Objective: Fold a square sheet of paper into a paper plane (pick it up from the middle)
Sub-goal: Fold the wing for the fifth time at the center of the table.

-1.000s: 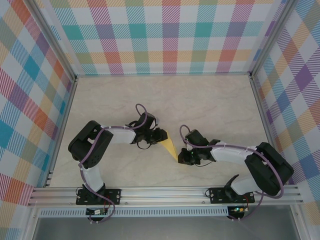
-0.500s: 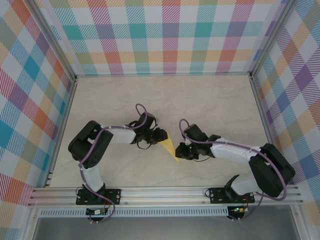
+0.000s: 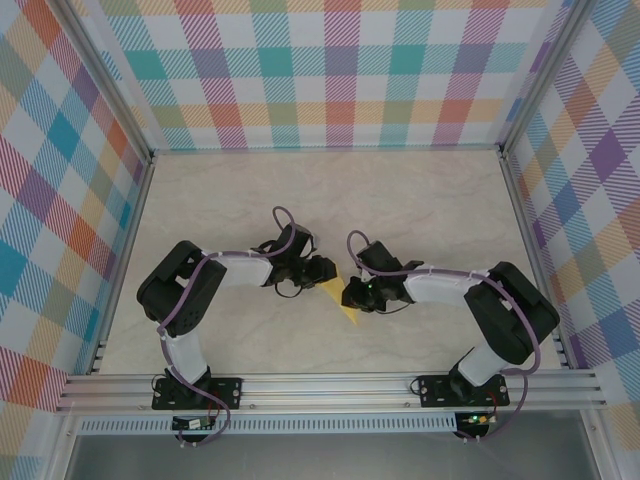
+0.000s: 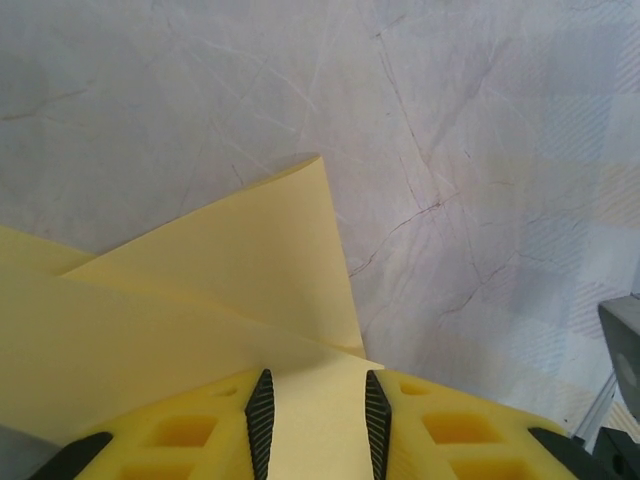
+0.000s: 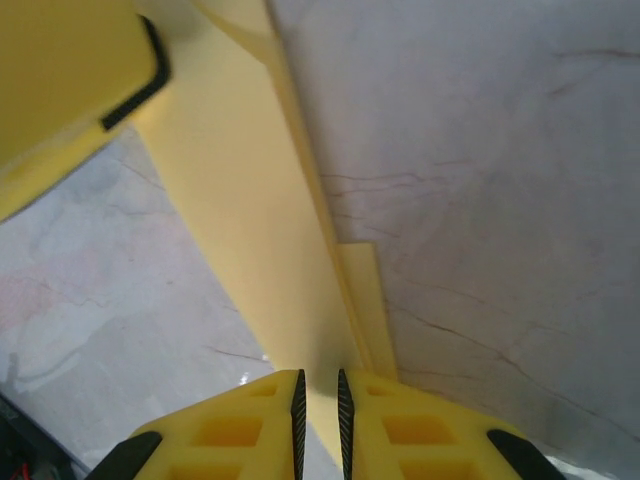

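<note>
The folded yellow paper [image 3: 347,305] sits near the middle of the bench [image 3: 420,200], between both arms. The right tool [image 5: 319,385] is nearly together, just over the paper. The left tool [image 4: 314,390] stands partly apart, with paper lying across its gap.

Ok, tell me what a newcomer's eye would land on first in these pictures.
The folded yellow paper, a narrow pointed shape, lies near the middle of the pale marbled table. The left gripper and right gripper meet at it from either side: the right one's fingers stand slightly apart over the paper, the left's stand apart with paper between them. Bright plaid walls ring the scene.
</note>
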You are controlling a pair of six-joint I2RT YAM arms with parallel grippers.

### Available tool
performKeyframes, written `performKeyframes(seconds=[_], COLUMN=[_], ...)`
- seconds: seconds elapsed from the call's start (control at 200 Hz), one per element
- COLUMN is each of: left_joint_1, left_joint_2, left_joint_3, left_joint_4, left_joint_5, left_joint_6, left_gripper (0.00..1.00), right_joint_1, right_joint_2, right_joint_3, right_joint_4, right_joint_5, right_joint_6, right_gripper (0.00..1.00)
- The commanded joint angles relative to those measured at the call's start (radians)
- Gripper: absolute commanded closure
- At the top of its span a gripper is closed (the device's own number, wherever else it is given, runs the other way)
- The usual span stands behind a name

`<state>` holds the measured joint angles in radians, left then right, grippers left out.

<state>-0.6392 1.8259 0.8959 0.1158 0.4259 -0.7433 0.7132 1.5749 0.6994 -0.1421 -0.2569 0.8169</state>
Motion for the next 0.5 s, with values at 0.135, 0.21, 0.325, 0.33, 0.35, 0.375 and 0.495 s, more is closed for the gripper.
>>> performKeyframes(seconds=[0.135,0.21,0.325,0.33,0.35,0.375,0.495], left_joint_1=[-0.008,-0.009,-0.01,-0.01,-0.01,-0.011,-0.016], left_joint_2=[-0.056,-0.103,-0.19,-0.193,-0.21,-0.233,-0.323], left_joint_3=[0.079,0.107,0.123,0.123,0.12,0.115,0.09], left_joint_4=[-0.17,-0.224,-0.332,-0.337,-0.352,-0.373,-0.514], left_joint_5=[-0.068,-0.094,-0.178,-0.182,-0.197,-0.222,-0.342], left_joint_6=[0.037,0.042,0.028,0.027,0.025,0.018,-0.069], left_gripper=[0.55,0.51,0.44,0.44,0.44,0.43,0.36], right_joint_1=[0.021,0.04,0.069,0.071,0.077,0.083,0.112], right_joint_2=[0.016,0.021,0.016,0.016,0.013,0.009,-0.019], right_joint_3=[-0.079,-0.082,-0.093,-0.094,-0.097,-0.102,-0.127], right_joint_4=[0.019,0.027,0.07,0.073,0.086,0.098,0.218], right_joint_5=[0.008,0.023,0.041,0.041,0.042,0.047,0.036], right_joint_6=[0.074,0.118,0.208,0.211,0.23,0.253,0.332], right_gripper=[0.83,0.84,0.84,0.84,0.84,0.84,0.83])
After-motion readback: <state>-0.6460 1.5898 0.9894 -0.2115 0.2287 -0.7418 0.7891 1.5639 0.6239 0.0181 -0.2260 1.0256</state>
